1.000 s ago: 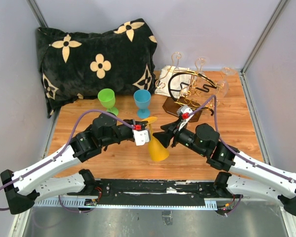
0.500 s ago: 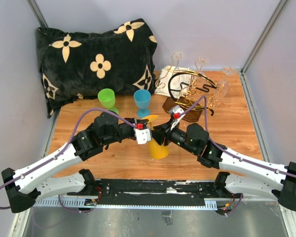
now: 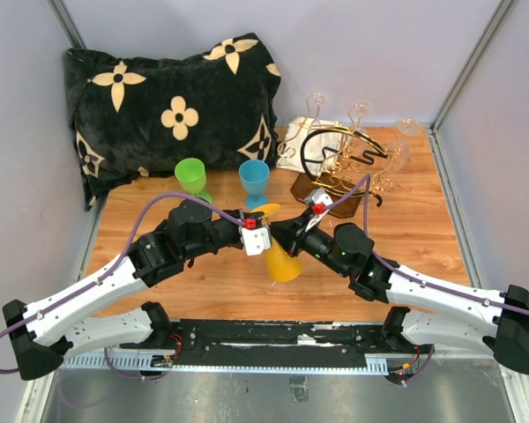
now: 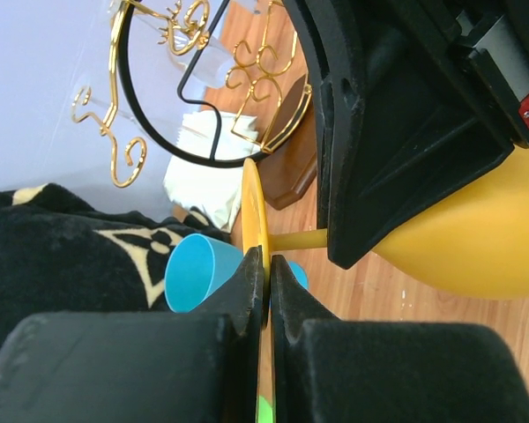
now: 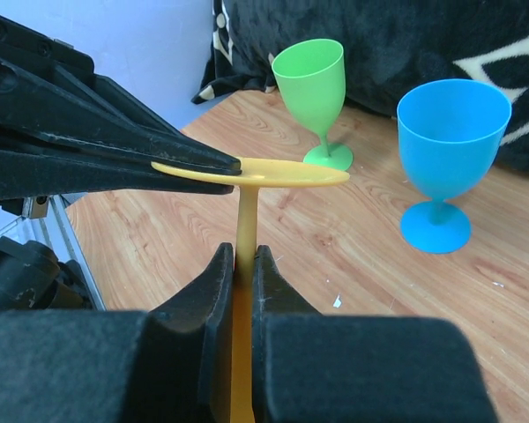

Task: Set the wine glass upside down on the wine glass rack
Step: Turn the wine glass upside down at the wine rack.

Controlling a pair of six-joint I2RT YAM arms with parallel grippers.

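A yellow wine glass hangs upside down above the table between my two grippers, bowl down and foot up. My left gripper is shut on the edge of the foot disc. My right gripper is shut on the stem just below the foot. The wine glass rack, gold wire with a black oval ring on a dark wooden base, stands at the back right, apart from both grippers. It also shows in the left wrist view.
A green glass and a blue glass stand upright behind the grippers. A black flowered pillow fills the back left. A white cloth lies by the rack. Clear glasses sit around the rack.
My right gripper has moved left from beside the yellow glass to its stem and shut on it. The left gripper has kept hold of the foot.
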